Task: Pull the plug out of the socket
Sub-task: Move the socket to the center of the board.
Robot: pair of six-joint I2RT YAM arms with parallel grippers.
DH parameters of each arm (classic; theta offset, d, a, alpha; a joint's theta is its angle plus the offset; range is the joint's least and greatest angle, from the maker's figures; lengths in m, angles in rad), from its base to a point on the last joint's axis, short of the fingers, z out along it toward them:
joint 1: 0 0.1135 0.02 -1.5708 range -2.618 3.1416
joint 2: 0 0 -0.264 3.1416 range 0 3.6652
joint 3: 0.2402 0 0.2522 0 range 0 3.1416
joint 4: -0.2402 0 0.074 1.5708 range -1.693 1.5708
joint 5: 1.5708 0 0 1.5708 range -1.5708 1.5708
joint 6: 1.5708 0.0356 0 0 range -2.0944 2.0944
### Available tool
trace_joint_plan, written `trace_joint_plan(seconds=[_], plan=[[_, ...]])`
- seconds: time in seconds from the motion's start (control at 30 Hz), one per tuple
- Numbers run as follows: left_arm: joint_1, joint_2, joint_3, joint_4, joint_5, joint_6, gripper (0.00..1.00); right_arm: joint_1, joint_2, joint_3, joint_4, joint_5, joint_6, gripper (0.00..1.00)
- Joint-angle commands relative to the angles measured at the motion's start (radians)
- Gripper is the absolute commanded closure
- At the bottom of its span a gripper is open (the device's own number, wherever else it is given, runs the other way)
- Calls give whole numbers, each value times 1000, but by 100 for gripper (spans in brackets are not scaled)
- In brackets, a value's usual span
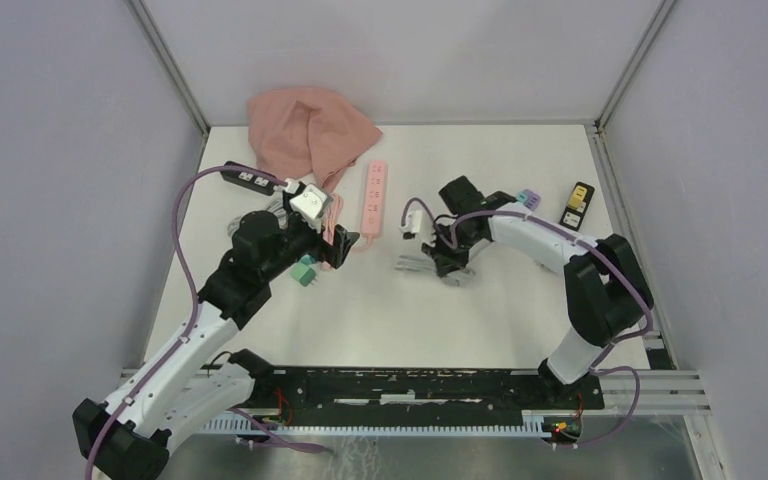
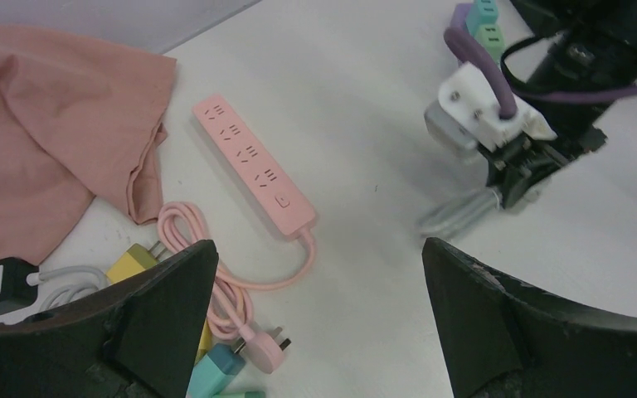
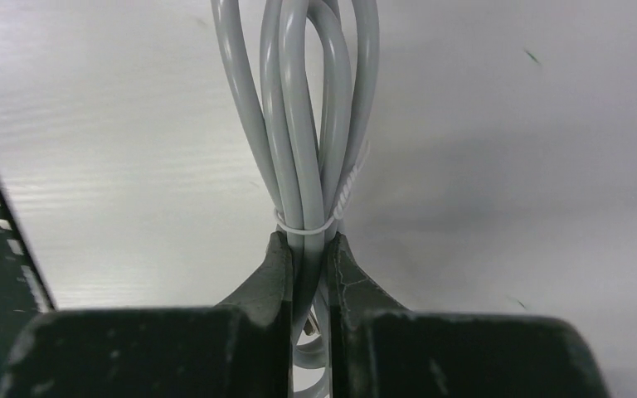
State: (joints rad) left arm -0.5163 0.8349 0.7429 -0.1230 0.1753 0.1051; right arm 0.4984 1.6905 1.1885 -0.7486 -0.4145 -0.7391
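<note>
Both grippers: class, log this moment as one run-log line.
right gripper: shut on grey cable bundle | left gripper: open, holding nothing | pink power strip: on table, not held

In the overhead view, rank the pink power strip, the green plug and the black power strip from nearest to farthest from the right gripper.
Measured from the right gripper, shut on the grey cable bundle:
1. pink power strip: just up and left of it, mid table.
2. green plug: farther left, level with the gripper.
3. black power strip: far left, toward the back.
</note>
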Motion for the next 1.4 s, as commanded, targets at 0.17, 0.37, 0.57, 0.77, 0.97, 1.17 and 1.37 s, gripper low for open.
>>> trace_joint_plan(seconds=[0.17,0.37,0.57,0.77,0.97,1.17,1.37], plan=[[8,-82,-39,87,-109,52,0,277,23,24,196,-226,446,80],[10,-99,-56,105,-88,50,0,295,23,108,68,-376,356,34],[13,-71,-58,125,60,39,1,200,-17,244,-396,-500,-89,27],[13,33,-102,325,251,-157,3,-44,-92,242,-530,-623,-245,22],[11,237,-141,597,351,-487,4,-212,-249,98,-336,-659,-127,19],[-162,467,-67,665,171,-590,11,-391,-268,72,-255,-753,-5,19],[-453,686,43,620,-353,-473,6,-540,-318,-11,11,-764,283,19]])
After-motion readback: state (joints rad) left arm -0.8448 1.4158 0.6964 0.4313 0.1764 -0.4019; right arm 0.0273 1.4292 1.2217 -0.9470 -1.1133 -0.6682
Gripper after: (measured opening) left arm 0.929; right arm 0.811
